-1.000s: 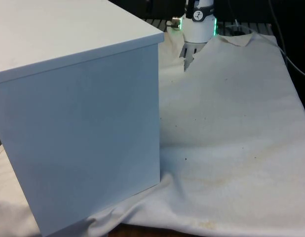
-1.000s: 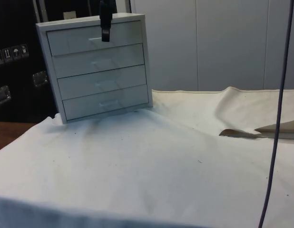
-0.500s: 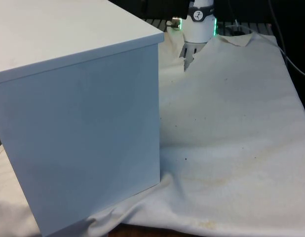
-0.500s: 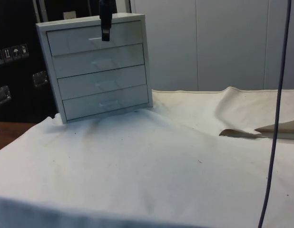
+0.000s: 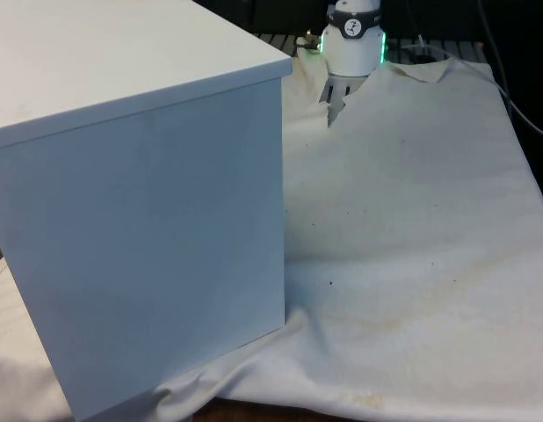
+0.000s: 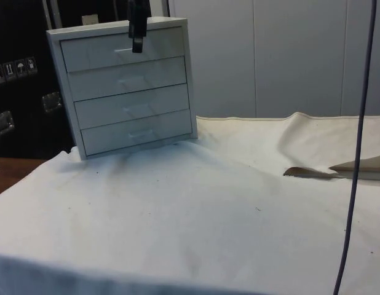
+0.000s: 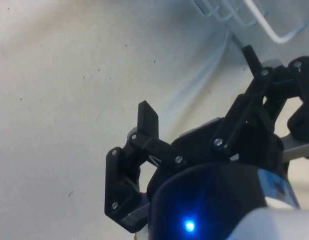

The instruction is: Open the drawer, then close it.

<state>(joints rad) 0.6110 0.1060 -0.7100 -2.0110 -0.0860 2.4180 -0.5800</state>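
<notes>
**K:** Moved since a second ago? Almost nothing. The black two-finger jaws sit in almost the same spot in the side view. The chest hasn't shifted.

**R:** Jaws state?

**K:** Apart. The wrist view shows both black fingers [image 7: 147,120] spread, with nothing between them, just cloth beyond.

**R:** Where's the drawer?

**K:** The white wooden four-drawer chest [image 6: 131,92] is right behind the jaws in the side view. The jaw tips hang in front of the white top drawer [image 6: 91,54], overlapping one end of its slim white bar handle [image 6: 123,51]. The other three drawers are stacked below the tips. All four fronts are flush with the frame, so everything's closed.

**R:** Contact with the handle?

**K:** Can't tell from the side view, it gives no depth. In the front view the jaws can't be made out, and the drawer face itself is turned away.

**R:** Anything else around?

**K:** A creased white cloth [image 6: 208,215] covers the counter under the jaws, with a few dark specks and faint stains on it [image 5: 412,220]. A thin purple-grey cable [image 6: 356,153] hangs well off from the jaws, on the side opposite the chest.
</notes>
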